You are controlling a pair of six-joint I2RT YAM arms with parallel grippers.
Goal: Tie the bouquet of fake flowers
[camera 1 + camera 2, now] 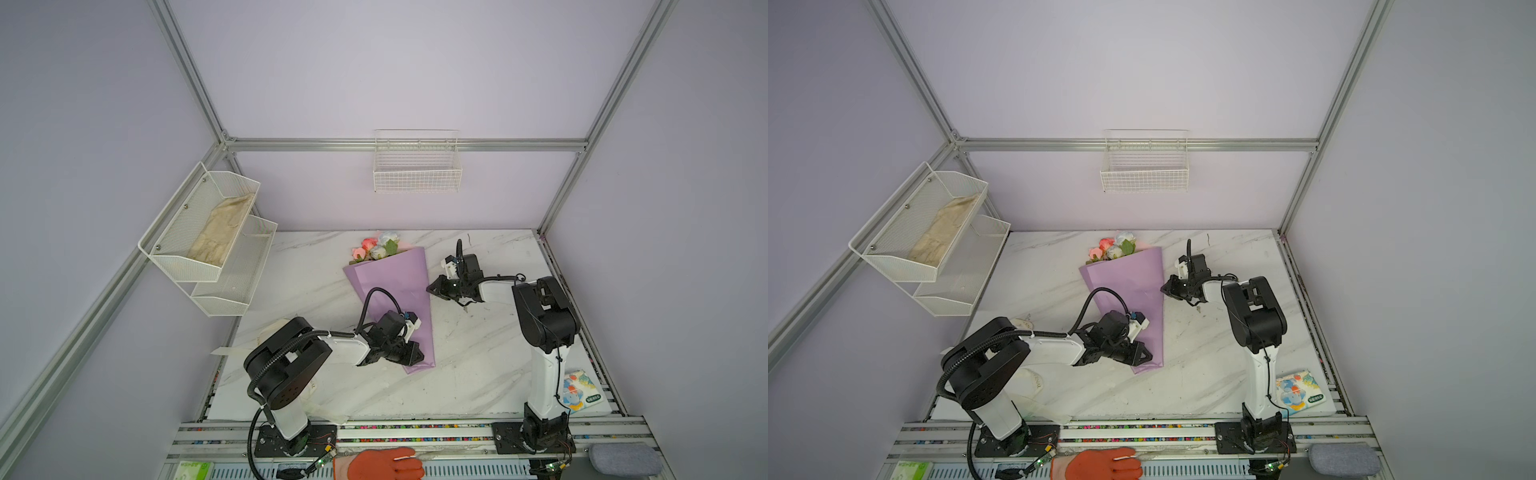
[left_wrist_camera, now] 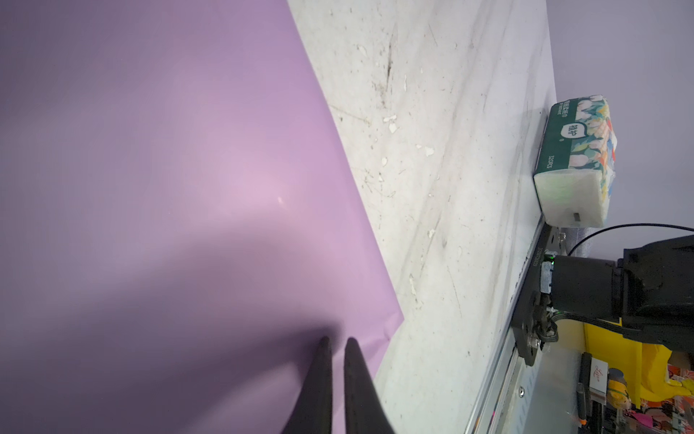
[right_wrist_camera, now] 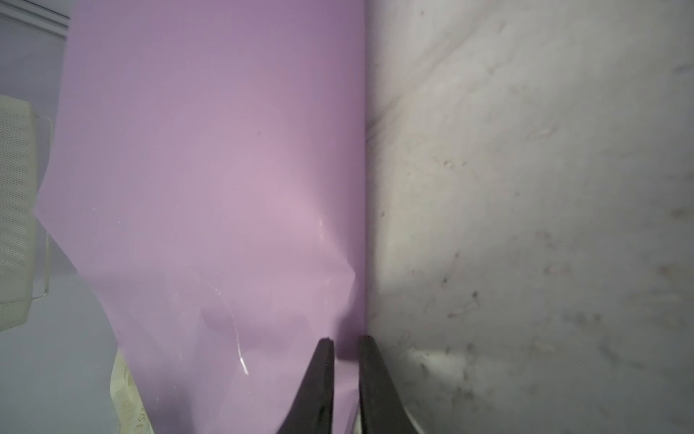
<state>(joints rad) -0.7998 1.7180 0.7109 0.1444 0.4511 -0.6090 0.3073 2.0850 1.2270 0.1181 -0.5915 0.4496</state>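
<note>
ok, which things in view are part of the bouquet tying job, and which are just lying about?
Job: bouquet, fake flowers, cream ribbon, left gripper, right gripper.
Lying about: tissue pack, wire basket, mesh shelf, cloth, orange glove.

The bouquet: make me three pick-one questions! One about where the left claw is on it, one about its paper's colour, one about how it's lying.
1. Where on the bouquet is the left gripper? A its narrow end B its flowers C off it
2. Its paper is A green B lilac C yellow
3. The bouquet is A upright B hanging C lying flat
Answers: 1 A, a top view shows it at the narrow end; 2 B, both wrist views show lilac; 3 C, it rests flat on the table.
</note>
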